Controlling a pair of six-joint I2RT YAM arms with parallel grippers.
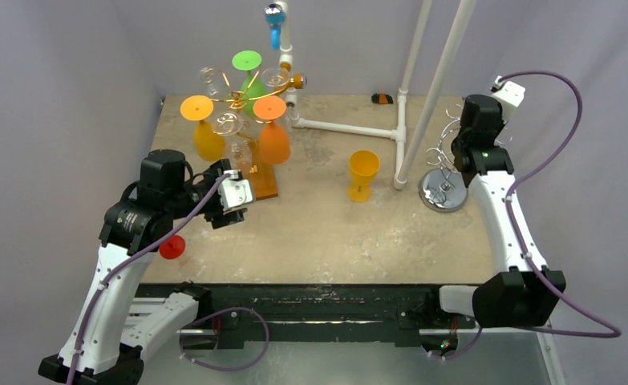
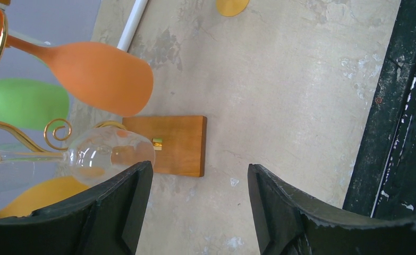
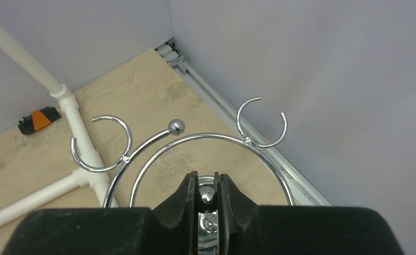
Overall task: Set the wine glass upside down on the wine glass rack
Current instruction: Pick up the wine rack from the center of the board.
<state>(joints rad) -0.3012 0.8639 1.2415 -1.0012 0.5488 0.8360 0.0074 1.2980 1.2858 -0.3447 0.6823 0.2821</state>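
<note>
Table (image 1: 310, 233) is hosting two racks right now, with a white PVC frame (image 1: 350, 128) standing between them toward the back. Gold rack (image 1: 237, 98) on the left is already hanging a bunch of glasses upside down (orange, green, yellow, a couple of clear ones), so I'm guessing the empty chrome rack (image 1: 443, 188) on the right is the one getting loaded.

Right gripper (image 3: 208, 178) is sitting on top of that chrome rack and pinching the little ball knob (image 3: 208, 196) at its peak, fingers pressing it from both sides. To me it's looking like a carrying hold, so the rack is getting shifted toward the middle of the table.

Left gripper (image 2: 197, 175) is hovering beside the gold rack with its fingers spread wide and nothing between them. A clear glass (image 2: 110, 154) is hanging just beside one finger, above the rack's wooden base (image 2: 168, 144).

Yellow wine glass (image 1: 363, 172) is standing upright on the table, alone, between the two racks and near the PVC upright, with neither gripper touching it. That's the piece needing a pickup and a flip, I'm thinking, and the left arm is the free one for it.
</note>
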